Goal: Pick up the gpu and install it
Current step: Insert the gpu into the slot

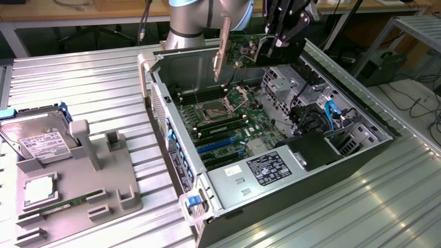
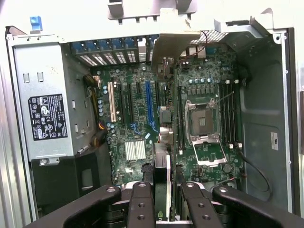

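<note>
The dark metal computer case [image 1: 296,206] lies on its side with its upper face uncovered, so there is room to come straight down onto the green motherboard [image 1: 227,126]. The blue and white expansion slots [image 2: 148,104] stand bare. They are hemmed in by the silver power supply box [image 1: 265,168] and the black plastic shroud [image 1: 313,150]. The green gpu card with a silver bracket [image 1: 245,49], pinched in the black gripper [image 1: 279,44], hangs above the case, clear of the board.

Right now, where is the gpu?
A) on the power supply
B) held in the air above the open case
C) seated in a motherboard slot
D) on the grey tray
B: the gripper grips the gpu above the open case, clear of the motherboard.
</note>
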Robot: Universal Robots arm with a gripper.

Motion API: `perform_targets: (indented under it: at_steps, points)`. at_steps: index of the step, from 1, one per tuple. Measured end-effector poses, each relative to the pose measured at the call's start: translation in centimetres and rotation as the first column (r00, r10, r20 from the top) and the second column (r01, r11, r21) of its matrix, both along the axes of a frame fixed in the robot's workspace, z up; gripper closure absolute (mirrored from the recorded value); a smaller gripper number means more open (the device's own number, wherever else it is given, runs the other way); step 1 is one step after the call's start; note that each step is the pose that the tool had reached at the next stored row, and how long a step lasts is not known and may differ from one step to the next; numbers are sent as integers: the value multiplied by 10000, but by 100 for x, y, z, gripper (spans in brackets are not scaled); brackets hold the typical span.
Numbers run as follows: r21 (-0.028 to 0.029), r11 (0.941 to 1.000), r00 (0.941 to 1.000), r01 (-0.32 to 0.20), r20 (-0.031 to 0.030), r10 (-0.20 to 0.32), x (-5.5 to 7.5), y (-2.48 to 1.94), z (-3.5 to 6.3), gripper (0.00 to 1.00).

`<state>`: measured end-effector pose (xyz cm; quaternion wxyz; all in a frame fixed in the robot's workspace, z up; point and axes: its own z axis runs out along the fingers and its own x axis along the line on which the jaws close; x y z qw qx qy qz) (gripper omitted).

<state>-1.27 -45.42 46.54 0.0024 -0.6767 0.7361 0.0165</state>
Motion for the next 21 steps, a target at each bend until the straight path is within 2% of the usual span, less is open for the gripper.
perform_targets:
  at_steps: [21]
  points:
    - [0, 9998, 9998, -194, 0, 194, 0, 0, -69, 73]
